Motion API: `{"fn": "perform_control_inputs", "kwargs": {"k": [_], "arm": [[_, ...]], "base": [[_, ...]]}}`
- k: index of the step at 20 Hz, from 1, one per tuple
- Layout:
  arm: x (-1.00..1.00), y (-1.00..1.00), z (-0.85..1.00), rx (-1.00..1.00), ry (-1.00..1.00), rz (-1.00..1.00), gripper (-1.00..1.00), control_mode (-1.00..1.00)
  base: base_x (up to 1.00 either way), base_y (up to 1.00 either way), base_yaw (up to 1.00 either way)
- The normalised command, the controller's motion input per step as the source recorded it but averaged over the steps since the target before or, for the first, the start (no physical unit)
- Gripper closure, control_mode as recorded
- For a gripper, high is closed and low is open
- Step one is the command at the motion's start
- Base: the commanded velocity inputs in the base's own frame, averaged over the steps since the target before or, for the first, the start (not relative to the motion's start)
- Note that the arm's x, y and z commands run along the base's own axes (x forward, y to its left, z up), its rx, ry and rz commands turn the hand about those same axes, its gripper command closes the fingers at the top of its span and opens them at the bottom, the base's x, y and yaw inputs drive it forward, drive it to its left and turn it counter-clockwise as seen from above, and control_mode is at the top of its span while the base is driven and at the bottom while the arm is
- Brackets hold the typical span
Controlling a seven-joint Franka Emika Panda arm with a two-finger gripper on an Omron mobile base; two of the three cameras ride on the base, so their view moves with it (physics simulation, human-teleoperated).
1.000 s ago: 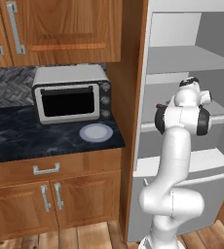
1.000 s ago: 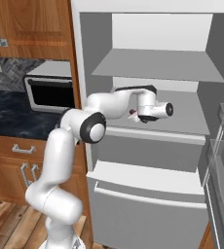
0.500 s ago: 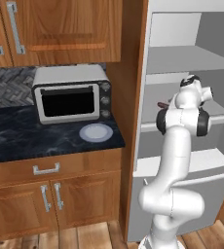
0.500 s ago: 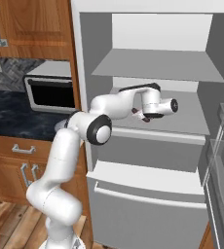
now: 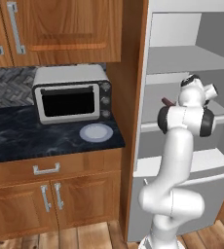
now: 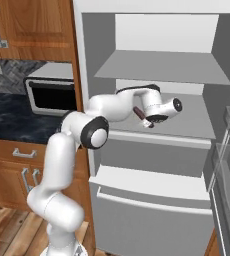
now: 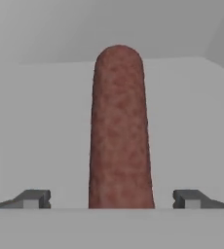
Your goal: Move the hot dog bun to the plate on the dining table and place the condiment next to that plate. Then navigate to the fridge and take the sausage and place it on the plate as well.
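Lying lengthwise on a white fridge (image 6: 152, 70) shelf (image 7: 46, 121), the sausage (image 7: 120, 131) ran straight away from the hand, its near end passing between the two fingertips (image 7: 33, 199) with clear gaps on either side. Gripper (image 7: 112, 200): fingers spread wide, released, touching nothing; the sausage centred between them, not grasped.

Sausage: reddish-brown, mottled, rounded at the far end. Its near end was cut off by the lower edge of the hand view, so how far it reached under the hand could not be told. In the left base view only a short dark red tip (image 5: 167, 101) showed beside the wrist; in the right base view a small stub (image 6: 138, 112) showed behind the hand, the rest covered by the arm.

Gripper in the right base view (image 6: 149, 122): reached into the middle compartment, just above the shelf; the fingers too small and dark to make out there. In the left base view the fingers were hidden behind the arm's own joints.

Fridge: door swung open at the right of the right base view, cut off by the frame edge.

Beside the fridge: a black counter (image 5: 31, 138) bearing a microwave (image 5: 71, 95) and a pale blue plate (image 5: 96, 132).
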Motion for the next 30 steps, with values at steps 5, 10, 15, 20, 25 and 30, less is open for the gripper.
{"fn": "perform_control_inputs", "kwargs": {"k": [5,10,15,20,25,30], "arm": [[-0.08,0.08,-0.38,-0.14,0.02,-0.05,1.00,-1.00],[-0.12,0.00,-0.09,-0.01,0.00,-0.05,1.00,-1.00],[-0.77,-0.12,0.21,0.00,0.00,-0.02,1.00,-1.00],[-0.87,-0.03,0.92,0.00,0.00,0.00,1.00,-1.00],[-1.00,0.29,0.63,0.00,0.00,-0.05,1.00,-1.00],[-1.00,0.45,0.05,0.00,0.02,-0.34,1.00,-1.00]], "base": [[0.00,0.00,0.00],[0.00,0.00,0.00],[0.00,0.00,0.00],[0.00,0.00,0.00],[0.00,0.00,0.00],[0.00,0.00,0.00]]}}
